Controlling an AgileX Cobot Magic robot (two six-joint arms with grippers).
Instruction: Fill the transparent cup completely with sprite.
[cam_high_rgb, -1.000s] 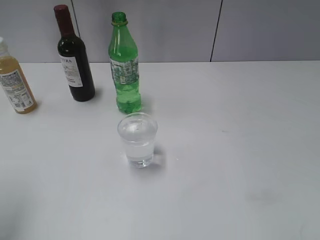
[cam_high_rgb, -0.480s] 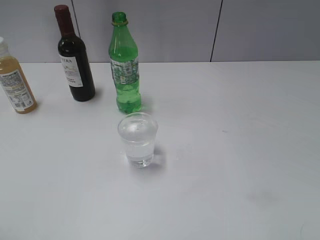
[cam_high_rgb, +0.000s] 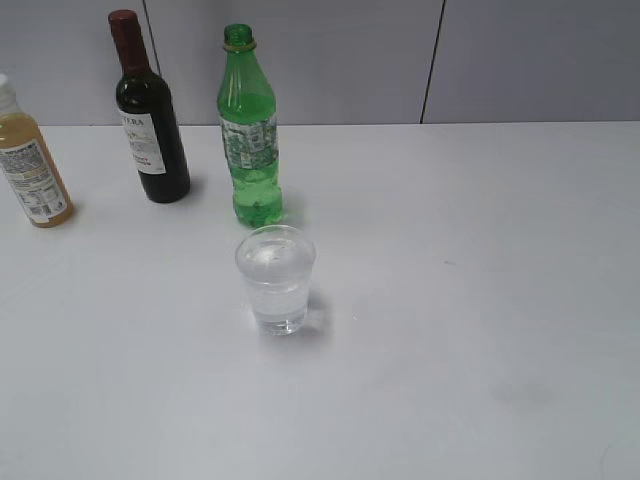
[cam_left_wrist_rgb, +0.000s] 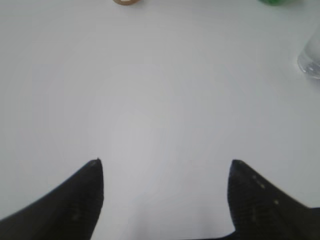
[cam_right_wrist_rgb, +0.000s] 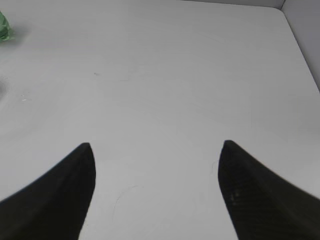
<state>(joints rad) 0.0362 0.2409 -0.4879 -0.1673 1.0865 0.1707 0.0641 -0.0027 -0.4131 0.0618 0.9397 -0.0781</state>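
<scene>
Transparent cup (cam_high_rgb: 275, 278) stands mid-tabletop (cam_high_rgb: 480, 300), w/ clear liquid near the rim, just in front of the green sprite bottle (cam_high_rgb: 248, 130), uncapped. Cup looks thin-walled, likely squashy & spill-prone; bottle is better gripped at the label band. Left hand (cam_left_wrist_rgb: 165, 172) & right hand (cam_right_wrist_rgb: 156, 152): both spread apart, empty, off both.

Even, bright diffuse light throughout; short soft shadows are cast right of the bottles. Wrist views are soft, the table (cam_left_wrist_rgb: 160, 100) slightly washed out.
</scene>
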